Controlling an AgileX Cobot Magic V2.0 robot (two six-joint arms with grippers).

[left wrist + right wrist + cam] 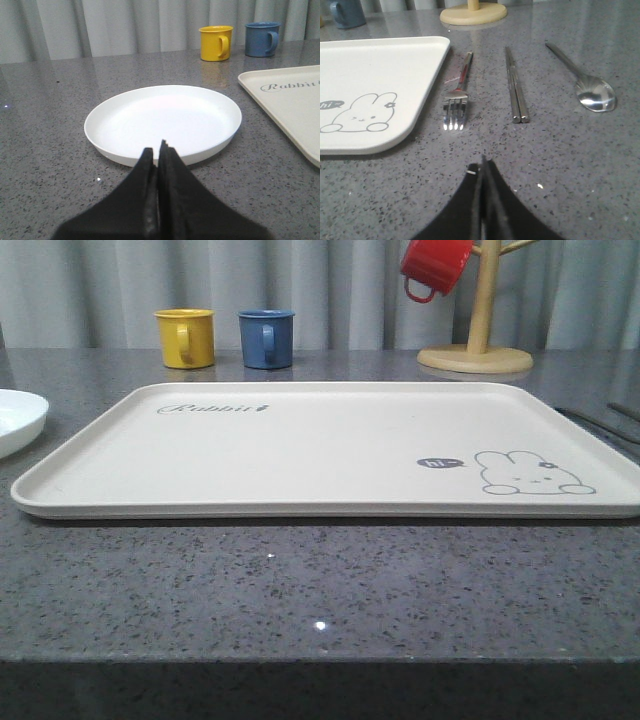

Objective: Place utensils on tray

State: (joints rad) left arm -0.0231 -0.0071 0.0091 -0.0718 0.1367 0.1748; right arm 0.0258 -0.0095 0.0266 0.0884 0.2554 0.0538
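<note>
Both tools closed w/ nothing held, left tool, right tool, fork, chopsticks, spoon beside tray

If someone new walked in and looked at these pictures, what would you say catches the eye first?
Most likely the big cream tray with its rabbit drawing, lying bare in the middle of the grey table. Next, the shiny fork, chopsticks and spoon, laid side by side on the table off the tray's right edge. The red mug on the wooden stand behind also stands out.
</note>
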